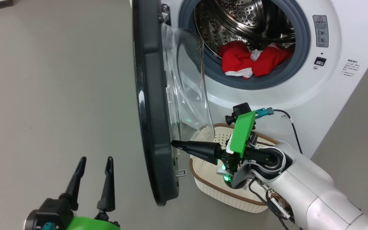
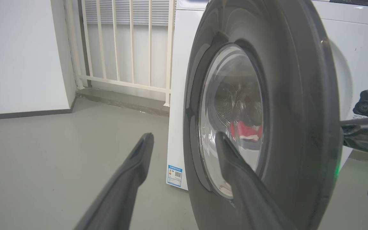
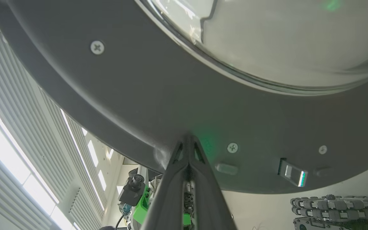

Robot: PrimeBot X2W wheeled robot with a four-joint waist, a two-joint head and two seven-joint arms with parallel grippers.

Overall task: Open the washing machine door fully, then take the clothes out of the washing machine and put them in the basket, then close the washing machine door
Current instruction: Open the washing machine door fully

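Our right end effector (image 1: 173,144) is clenched, its two dark fingers pressed together into a single point with nothing between them. That point touches the inner face of the washing machine door (image 1: 150,95), low on the black rim just under the glass bowl (image 1: 188,83). In the right wrist view the tips meet the rim close to a screw (image 3: 232,147). The door stands swung out, roughly square to the front of the washing machine (image 1: 331,80).

Just below and behind this end effector's wrist, the basket (image 1: 208,188) sits on the floor (image 1: 43,80), close against the machine's front. Well above the end effector, past the glass bowl, the clothes (image 1: 251,60) lie in a red and white heap at the bottom of the drum (image 1: 241,16), spilling onto the lower lip of the grey gasket (image 1: 267,83).

Our left end effector (image 1: 96,159) is released, its fingers spread wide and grasping nothing. It hovers over the floor on the outer side of the door, apart from it, so the door stands between our two end effectors. Ahead of its fingertips we see the clothes through the door's window, and a small blue label (image 2: 174,175) low on the machine's side.
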